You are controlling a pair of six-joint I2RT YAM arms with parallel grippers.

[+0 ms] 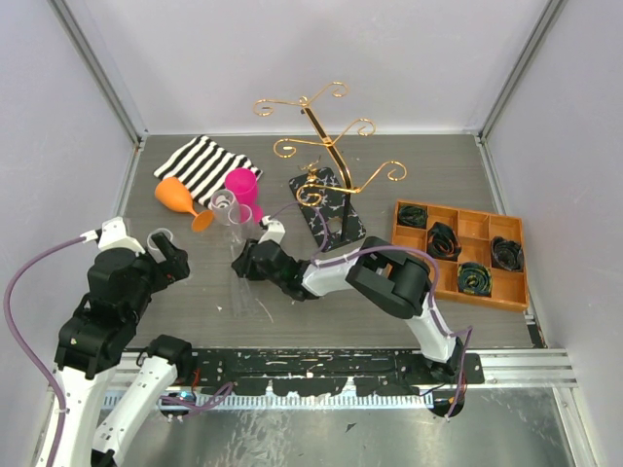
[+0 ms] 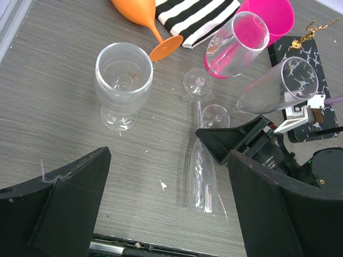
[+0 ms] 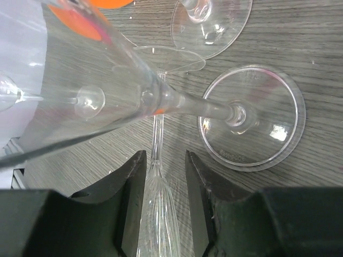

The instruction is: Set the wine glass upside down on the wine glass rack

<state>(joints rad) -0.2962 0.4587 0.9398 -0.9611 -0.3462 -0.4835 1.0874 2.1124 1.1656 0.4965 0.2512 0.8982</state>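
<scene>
Clear, slender plastic wine glass (image 3: 156,214) lies on its side on the grey wood-grain table (image 1: 209,321), left of the gold wire rack (image 1: 326,146) with curled arms, nearer the robot. Right fingers (image 3: 128,203) straddle its slippery bowl; whether they grip it, I cannot tell. Best to close gently, near the stem. Left fingers (image 2: 75,203) gape empty.

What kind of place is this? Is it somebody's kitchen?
Most likely a robot testing booth, not a kitchen. The left arm and right arm are bolted to a rail at the table edge, plain walls box it in, and the glasses, gold rack and orange tray look like practice props.
</scene>
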